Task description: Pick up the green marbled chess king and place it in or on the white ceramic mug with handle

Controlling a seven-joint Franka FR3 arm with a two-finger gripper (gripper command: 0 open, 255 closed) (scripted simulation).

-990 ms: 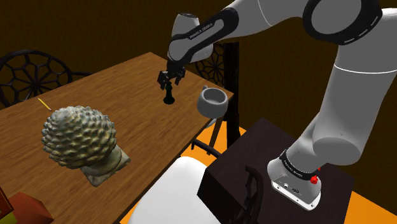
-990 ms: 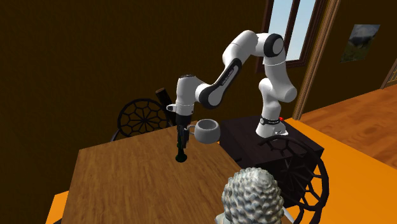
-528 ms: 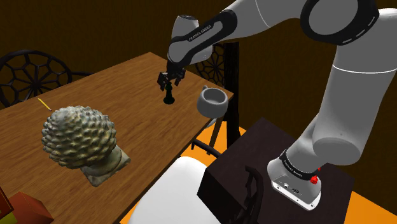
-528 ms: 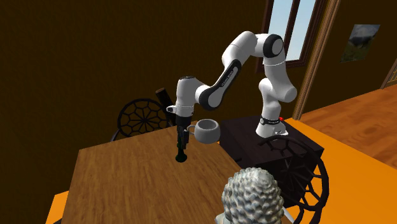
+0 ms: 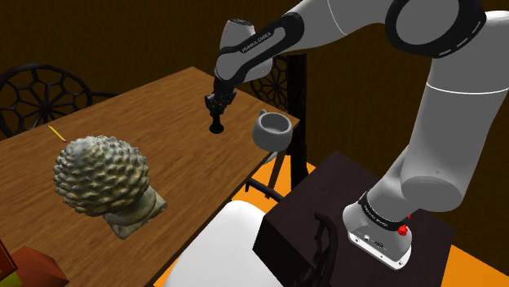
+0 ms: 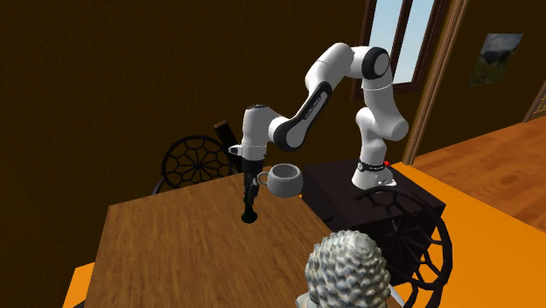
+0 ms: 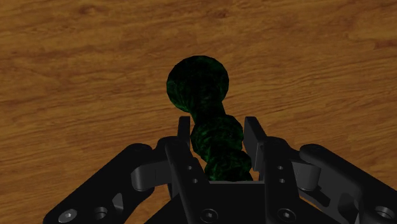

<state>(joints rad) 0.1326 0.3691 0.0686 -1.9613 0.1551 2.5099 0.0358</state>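
The all-black two-finger gripper (image 7: pixel 219 130) is clenched around the upper stem of the dark green marbled chess king (image 7: pixel 208 121), fingers pressing both sides. The king stands upright with its round base on the brown wooden table (image 5: pixel 147 122), near the whitish handled mug (image 5: pixel 273 129) at the table's edge

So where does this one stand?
Done: approach and grip. The claw is shut around the green chess king.
In hand: the grasp only. The king's base sits on the table, not yet lifted.
Left: lift it, carry it to the empty white mug and release.
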